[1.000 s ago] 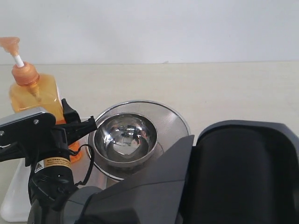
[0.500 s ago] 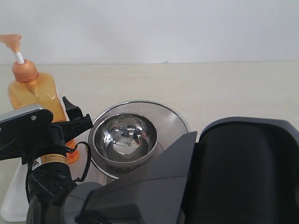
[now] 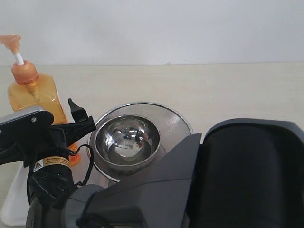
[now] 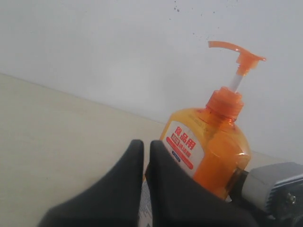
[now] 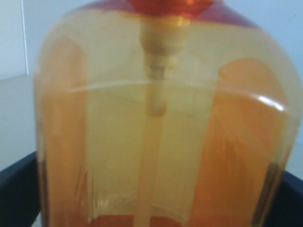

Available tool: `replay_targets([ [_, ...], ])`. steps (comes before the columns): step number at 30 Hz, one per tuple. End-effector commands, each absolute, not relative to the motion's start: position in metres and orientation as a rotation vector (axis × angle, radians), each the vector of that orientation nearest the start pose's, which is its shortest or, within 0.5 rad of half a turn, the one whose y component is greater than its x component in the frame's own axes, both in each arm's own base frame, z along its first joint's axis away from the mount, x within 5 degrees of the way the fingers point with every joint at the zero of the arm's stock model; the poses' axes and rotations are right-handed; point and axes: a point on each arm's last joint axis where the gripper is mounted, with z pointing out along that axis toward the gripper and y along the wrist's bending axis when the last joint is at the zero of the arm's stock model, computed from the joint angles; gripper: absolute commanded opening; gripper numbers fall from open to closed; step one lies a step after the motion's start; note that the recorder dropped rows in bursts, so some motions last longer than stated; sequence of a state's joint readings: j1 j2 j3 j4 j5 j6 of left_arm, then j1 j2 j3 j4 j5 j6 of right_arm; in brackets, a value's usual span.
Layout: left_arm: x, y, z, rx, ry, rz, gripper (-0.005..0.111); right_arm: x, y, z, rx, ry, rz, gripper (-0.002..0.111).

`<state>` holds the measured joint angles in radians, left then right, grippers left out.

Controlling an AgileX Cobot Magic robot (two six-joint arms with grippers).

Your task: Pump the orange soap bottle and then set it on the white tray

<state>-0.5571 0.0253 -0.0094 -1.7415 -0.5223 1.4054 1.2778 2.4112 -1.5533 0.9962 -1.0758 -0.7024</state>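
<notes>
The orange soap bottle (image 3: 35,97) stands nearly upright at the far left, its pump head up on the white stem. My right gripper (image 3: 71,130) reaches across and is open around the bottle's lower body. In the right wrist view the bottle (image 5: 156,132) fills the frame between the black fingers (image 5: 19,194). My left gripper (image 4: 147,144) is shut with nothing in it, just beside the bottle's (image 4: 213,142) labelled side; I cannot make it out in the exterior view. A corner of the white tray (image 3: 12,204) shows below the bottle. Whether the base rests on it is hidden.
A round steel mesh strainer (image 3: 175,118) with a shiny steel bowl (image 3: 126,137) inside sits right of the bottle. The right arm's large dark housing (image 3: 247,175) blocks the lower right. Behind lies beige tabletop (image 3: 228,90) up to a white wall.
The bottle, inside the open right gripper, has straightened from a slight tilt and shifted a little. Over the last half second it barely moves.
</notes>
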Motion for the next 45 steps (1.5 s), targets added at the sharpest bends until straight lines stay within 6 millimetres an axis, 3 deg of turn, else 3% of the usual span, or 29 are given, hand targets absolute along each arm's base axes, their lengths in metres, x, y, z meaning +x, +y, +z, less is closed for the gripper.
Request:
replay_targets([
  [1, 0.063, 0.013, 0.205, -0.235, 1.588, -0.302, 0.005, 0.208, 0.451, 0.145, -0.344, 1.526, 0.325, 0.105],
  [5, 0.063, 0.013, 0.205, -0.234, 1.588, -0.304, 0.005, 0.203, 0.448, 0.161, -0.304, 1.55, 0.313, 0.105],
  [11, 0.063, 0.013, 0.205, -0.234, 1.588, -0.304, 0.005, 0.178, 0.455, 0.178, -0.413, 1.559, 0.252, 0.105],
  [17, 0.063, 0.013, 0.205, -0.226, 1.589, -0.296, 0.005, 0.161, 0.449, 0.195, -0.374, 1.577, 0.17, 0.105],
  [23, 0.063, 0.013, 0.205, -0.222, 1.589, -0.292, 0.005, 0.157, 0.44, 0.205, -0.377, 1.622, 0.05, 0.105],
  [30, 0.063, 0.013, 0.205, -0.222, 1.589, -0.292, 0.005, 0.153, 0.435, 0.214, -0.366, 1.677, 0.026, 0.105],
  [45, 0.063, 0.013, 0.205, -0.222, 1.589, -0.292, 0.005, 0.104, 0.381, 0.248, -0.376, 1.646, 0.099, 0.105],
])
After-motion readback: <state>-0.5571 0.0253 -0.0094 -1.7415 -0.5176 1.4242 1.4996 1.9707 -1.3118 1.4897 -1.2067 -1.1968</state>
